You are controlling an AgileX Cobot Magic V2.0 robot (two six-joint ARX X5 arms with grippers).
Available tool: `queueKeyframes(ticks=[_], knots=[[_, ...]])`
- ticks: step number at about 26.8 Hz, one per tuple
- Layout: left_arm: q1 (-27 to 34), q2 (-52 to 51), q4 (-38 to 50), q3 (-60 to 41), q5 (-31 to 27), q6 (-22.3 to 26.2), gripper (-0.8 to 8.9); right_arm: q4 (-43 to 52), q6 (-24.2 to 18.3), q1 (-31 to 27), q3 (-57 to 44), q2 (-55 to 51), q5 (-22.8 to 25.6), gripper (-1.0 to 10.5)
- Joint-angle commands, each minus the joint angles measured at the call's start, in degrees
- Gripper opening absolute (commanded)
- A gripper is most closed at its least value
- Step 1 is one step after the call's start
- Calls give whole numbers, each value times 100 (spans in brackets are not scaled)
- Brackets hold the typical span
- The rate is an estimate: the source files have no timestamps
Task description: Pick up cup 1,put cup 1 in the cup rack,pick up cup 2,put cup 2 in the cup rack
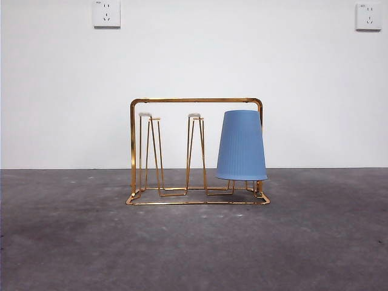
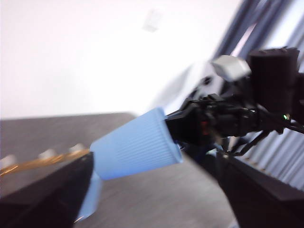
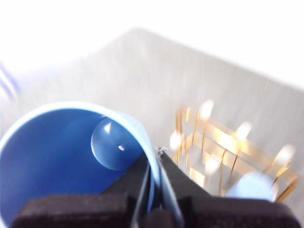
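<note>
The gold wire cup rack (image 1: 197, 100) stands mid-table in the front view. One ribbed blue cup (image 1: 242, 145) sits upside down over its right peg; the other pegs are bare. No arm shows in the front view. A second blue cup (image 3: 57, 156) hangs in the air, and my right gripper (image 3: 154, 156) is shut on its rim, one jaw inside and one outside. The left wrist view shows that cup (image 2: 135, 149) held sideways by the right gripper (image 2: 190, 126), beyond the rack's pale peg tips (image 2: 42, 159). My left gripper (image 2: 156, 185) is open and holds nothing.
The grey table (image 1: 194, 248) runs back to a white wall with two sockets (image 1: 106, 13) (image 1: 368, 16). The rack (image 3: 223, 142) with the first cup's base (image 3: 256, 185) lies below and beside the held cup. Striped curtains (image 2: 270, 147) show behind the right arm.
</note>
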Motion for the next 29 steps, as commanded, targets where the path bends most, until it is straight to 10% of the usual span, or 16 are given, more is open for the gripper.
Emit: queueKeyframes(ticks=[1,16,29], knots=[[-11,208,662,-37,468,-22,475,203,-195,13,-22,-664,24,-12],[-7,2374,5045,-37,2743,-1325,477,957,-728,13,-22,-2546,-48,-12],[-7,3797,7578,-37,2968,-2702,476,1056,-966,13,-24,-2597,-131,-12]])
